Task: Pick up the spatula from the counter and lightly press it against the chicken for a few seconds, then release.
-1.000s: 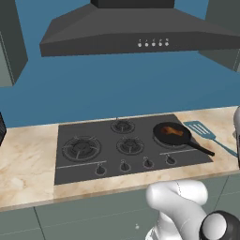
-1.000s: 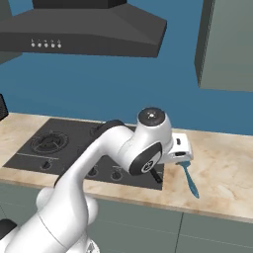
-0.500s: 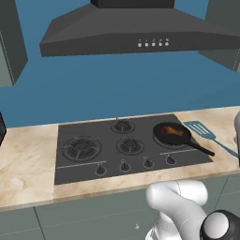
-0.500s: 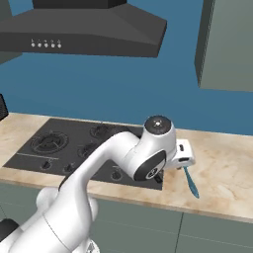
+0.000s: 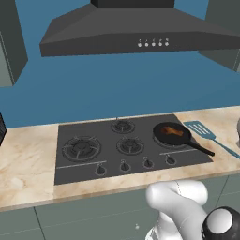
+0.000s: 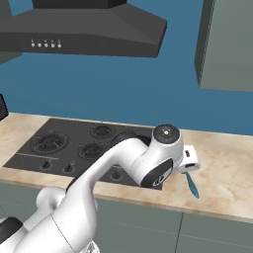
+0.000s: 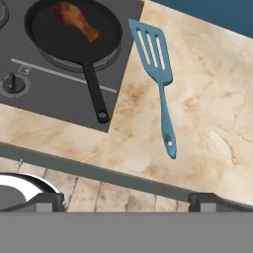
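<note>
Poised short of the spatula [image 7: 163, 96], spread wide and empty.
Nearest in: hovering with the gripper [image 7: 127, 201] above the counter [image 7: 212, 113] front edge, fingertips [image 7: 49, 200] held well apart, gripping nothing. Just ahead, flat on the counter: the spatula, handle tip closest, long axis running almost straight away from the fingers, blade at the far end beside the stove [image 7: 49, 84]. Further off, to the left in hand view: pan [image 7: 54, 38] with the chicken [image 7: 76, 21] inside. Probably calls for a drop forward onto the handle, pinching across it.

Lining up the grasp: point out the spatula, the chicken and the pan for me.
spatula [image 7: 165, 114], hand view, on its handle.
chicken [image 7: 75, 18], hand view, on the middle of the meat.
pan [image 7: 54, 39], hand view, on its bare base.
</note>
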You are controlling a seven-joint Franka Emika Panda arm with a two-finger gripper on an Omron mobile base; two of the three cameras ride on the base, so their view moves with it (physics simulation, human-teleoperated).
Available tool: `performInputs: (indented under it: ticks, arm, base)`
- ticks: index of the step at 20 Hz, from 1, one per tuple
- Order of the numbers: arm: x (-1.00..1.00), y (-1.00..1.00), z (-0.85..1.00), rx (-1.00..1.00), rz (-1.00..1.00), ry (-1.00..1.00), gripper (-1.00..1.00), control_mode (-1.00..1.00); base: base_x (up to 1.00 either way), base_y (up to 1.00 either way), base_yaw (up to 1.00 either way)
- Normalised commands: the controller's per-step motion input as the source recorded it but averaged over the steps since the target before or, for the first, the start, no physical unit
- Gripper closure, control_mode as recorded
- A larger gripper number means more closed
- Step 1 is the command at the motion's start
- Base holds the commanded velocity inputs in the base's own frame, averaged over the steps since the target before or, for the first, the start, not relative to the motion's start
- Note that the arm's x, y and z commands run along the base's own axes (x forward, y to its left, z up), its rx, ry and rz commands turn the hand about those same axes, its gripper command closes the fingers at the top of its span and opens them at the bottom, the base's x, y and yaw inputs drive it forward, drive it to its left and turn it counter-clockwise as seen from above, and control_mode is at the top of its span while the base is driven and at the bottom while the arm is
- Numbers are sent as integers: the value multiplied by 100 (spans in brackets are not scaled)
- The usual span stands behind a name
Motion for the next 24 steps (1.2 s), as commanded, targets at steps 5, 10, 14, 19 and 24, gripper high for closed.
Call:
performInputs:
  ticks: [5,10,14,19,24]
  arm:
    - [14,-12,-11,0,3,3,-100,-100]
    - [18,-8,-10,0,3,6,-100,-100]
    - [14,-7,-11,0,2,4,-100,-100]
    - [8,-4,-23,0,3,0,-100,-100]
    - [10,-1,-26,0,3,0,-100,-100]
  base:
    - [0,0,0]
    - [0,0,0]
    - [0,0,0]
    - [0,0,0]
    - [0,0,0]
